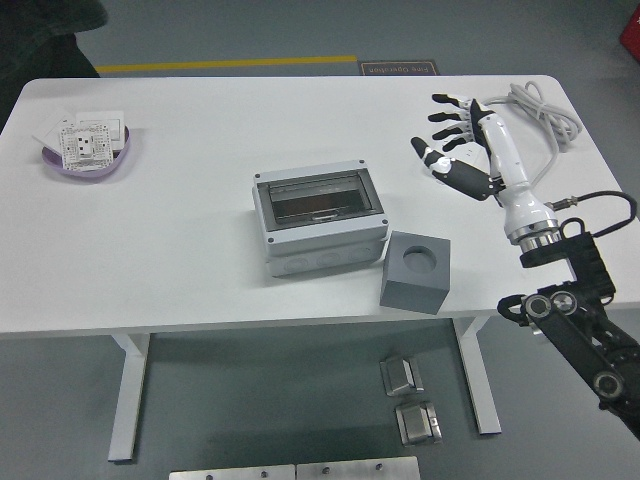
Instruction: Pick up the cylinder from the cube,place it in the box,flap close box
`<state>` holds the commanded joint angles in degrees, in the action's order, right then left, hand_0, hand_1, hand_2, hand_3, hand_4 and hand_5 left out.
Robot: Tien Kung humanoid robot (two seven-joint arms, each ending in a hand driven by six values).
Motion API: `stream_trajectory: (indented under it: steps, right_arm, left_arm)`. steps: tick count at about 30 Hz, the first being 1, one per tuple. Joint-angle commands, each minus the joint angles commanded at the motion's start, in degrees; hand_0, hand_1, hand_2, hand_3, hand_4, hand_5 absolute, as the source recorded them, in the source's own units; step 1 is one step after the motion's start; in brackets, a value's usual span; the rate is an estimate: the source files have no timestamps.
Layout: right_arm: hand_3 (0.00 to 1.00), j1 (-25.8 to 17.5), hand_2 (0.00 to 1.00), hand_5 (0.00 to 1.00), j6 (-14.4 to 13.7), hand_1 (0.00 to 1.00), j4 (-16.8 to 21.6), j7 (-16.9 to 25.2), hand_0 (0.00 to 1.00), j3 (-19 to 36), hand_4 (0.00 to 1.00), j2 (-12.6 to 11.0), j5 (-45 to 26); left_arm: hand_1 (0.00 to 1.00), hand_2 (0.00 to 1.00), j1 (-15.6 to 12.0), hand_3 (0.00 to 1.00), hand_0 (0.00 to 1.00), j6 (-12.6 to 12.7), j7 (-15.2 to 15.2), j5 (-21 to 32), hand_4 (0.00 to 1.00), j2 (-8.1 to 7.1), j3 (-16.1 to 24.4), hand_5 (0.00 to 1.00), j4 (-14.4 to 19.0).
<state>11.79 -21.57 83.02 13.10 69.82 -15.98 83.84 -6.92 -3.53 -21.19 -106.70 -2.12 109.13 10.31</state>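
The grey box (320, 221) sits at the table's middle with its dark see-through flap shut flat over the top. The grey cube (416, 271) stands to the box's right near the front edge; its round top hole is empty. The cylinder is not in view. My right hand (452, 136) is raised over the table's right side, well right of the box, with its fingers spread and holding nothing. My left arm is out of view.
A purple dish (52, 162) with white socket plates sits at the far left. A white power strip lies behind my right hand, its cable (545, 118) coiled at the back right. Metal parts lie on the floor below the table.
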Motion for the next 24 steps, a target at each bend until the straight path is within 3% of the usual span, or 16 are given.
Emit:
stream_trajectory:
  steps: [6, 11, 24]
  right_arm:
    - [0.777, -6.3, 0.652, 0.391, -0.7, 0.512, 0.0, 5.2, 0.497, 10.6, 0.791, 1.1, -7.0]
    - [0.777, -7.5, 0.653, 0.385, -0.9, 0.518, -0.2, 7.1, 0.502, 16.2, 0.794, 1.4, -10.3]
    - [0.778, -8.5, 0.665, 0.401, -0.3, 0.546, -0.7, 9.7, 0.539, 19.5, 0.817, 2.5, -15.8]
  left_arm:
    - [0.778, 0.763, 0.5, 0.873, 0.750, 0.0, 0.6, 0.4, 0.545, -0.80, -0.5, 0.153, 0.0]
    - [0.778, 0.763, 1.0, 0.873, 0.751, 0.0, 0.8, 0.5, 0.546, -1.47, -0.7, 0.151, 0.0]
    - [0.778, 0.765, 1.3, 0.874, 0.751, 0.0, 0.9, 1.4, 0.547, -2.18, -1.5, 0.148, 0.0]
